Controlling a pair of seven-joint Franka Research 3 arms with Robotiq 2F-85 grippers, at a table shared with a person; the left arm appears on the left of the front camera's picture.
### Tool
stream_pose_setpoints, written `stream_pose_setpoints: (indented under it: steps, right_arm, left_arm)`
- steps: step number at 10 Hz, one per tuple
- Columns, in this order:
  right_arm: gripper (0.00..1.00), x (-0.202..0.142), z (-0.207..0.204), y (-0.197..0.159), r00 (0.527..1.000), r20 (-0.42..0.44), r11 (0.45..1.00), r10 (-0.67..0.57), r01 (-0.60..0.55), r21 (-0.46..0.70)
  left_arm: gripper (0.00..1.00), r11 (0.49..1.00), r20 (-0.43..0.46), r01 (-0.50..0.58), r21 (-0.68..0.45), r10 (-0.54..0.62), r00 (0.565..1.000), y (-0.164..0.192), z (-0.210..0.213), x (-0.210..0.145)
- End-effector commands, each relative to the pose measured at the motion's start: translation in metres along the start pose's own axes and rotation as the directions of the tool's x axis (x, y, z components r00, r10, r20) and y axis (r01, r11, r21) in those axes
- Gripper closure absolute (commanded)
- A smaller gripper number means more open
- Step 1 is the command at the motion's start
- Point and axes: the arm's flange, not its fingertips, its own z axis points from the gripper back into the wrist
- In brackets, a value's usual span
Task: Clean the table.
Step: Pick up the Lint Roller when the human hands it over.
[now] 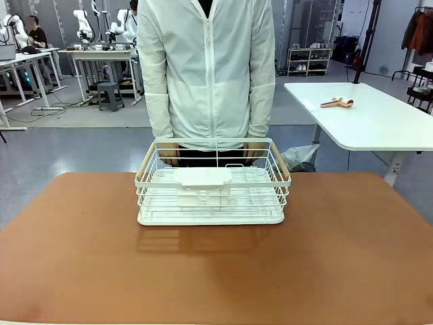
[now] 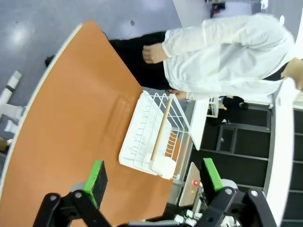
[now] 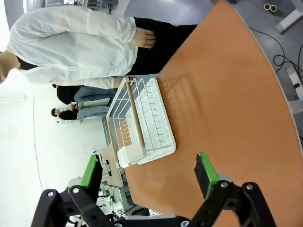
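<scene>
Left gripper [image 2: 154,178]: jaws spread wide, nothing between the green pads [image 2: 96,181]. It hangs clear above the table [image 1: 216,271], touching nothing.

Right gripper [image 3: 148,173]: jaws likewise spread wide and empty, clear above the same reddish-brown top.

Basket [image 1: 210,220]: white wire with pale wood-coloured side rails. It stands upright on the table, centred left to right and toward the far edge. It is well apart from both grippers. A box-shaped white holder hangs at the near rim, near the middle. The top around the basket is bare.

Person [image 1: 206,68]: wears a white zipped jacket and stands at the far edge, directly behind the basket. One hand [image 1: 168,154] and the other hand [image 1: 255,150] hang just behind the far rim. They do not touch the rim.

White table [image 1: 379,128]: stands beyond the far right corner and carries one small object [image 1: 337,103], too small to identify.
</scene>
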Motion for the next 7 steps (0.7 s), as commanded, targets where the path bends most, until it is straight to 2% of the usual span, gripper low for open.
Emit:
stream_pose_setpoints:
  steps: [1, 7]
  right_arm:
    - [0.00, 0.0006, 0.0195, -0.0030, 1.000, 0.030, 1.000, -0.002, 0.002, 0.025]
    - [0.00, 0.0006, 0.0195, -0.0030, 1.000, 0.030, 1.000, -0.002, 0.002, 0.025]
  left_arm:
    - [0.00, 1.000, 0.016, 0.002, -0.017, -0.002, 1.000, 0.0063, 0.0140, 0.0022]
    - [0.00, 1.000, 0.016, 0.002, -0.017, -0.002, 1.000, 0.0063, 0.0140, 0.0022]
